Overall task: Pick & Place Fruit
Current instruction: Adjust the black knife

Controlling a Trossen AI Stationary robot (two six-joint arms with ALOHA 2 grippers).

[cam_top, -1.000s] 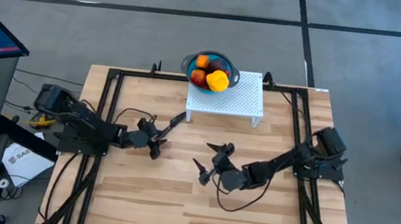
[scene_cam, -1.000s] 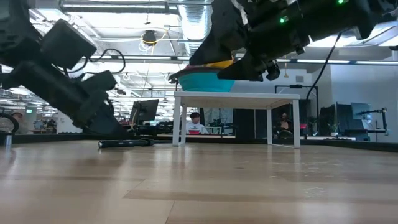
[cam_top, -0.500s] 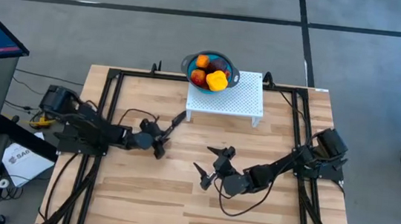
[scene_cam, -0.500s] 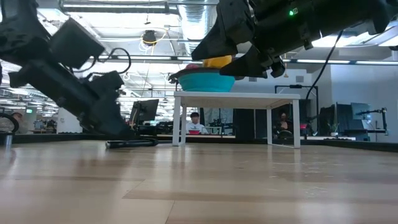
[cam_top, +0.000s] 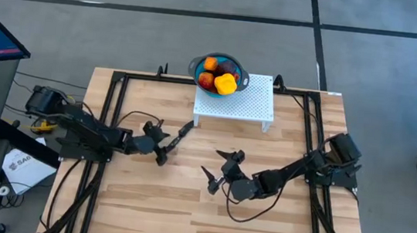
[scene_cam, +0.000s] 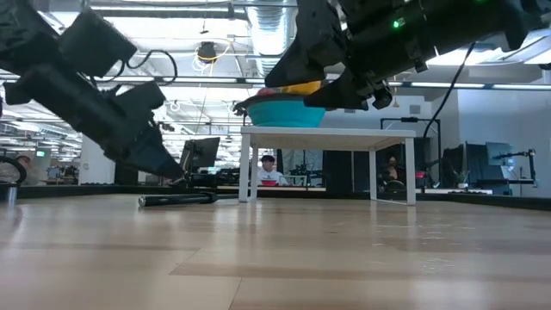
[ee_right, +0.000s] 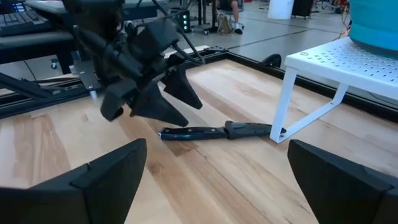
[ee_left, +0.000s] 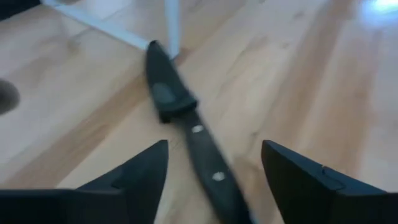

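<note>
Hovering just above the wooden counter, the left hand has its fingers spread apart and grasps nothing; the black knife lies flat on the boards right in front of it. In the left wrist view the knife runs lengthwise between the two dark fingers, with open wood on either side of it, so the fingers stand clear of the handle. The knife's far end lies by a leg of the white perforated stand, and the right wrist view shows the same: the knife stretched along the wood with one end touching the foot of the stand.

The fruit, orange, red and a blocky yellow piece, sits piled in the blue bowl, which rests on the stand's corner at the far side of the counter, well apart from both hands. From the low view the bowl shows on top of the stand with yellow and red fruit peeking over its rim.

The right hand hangs over the middle of the counter, fingers released wide and empty.
</note>
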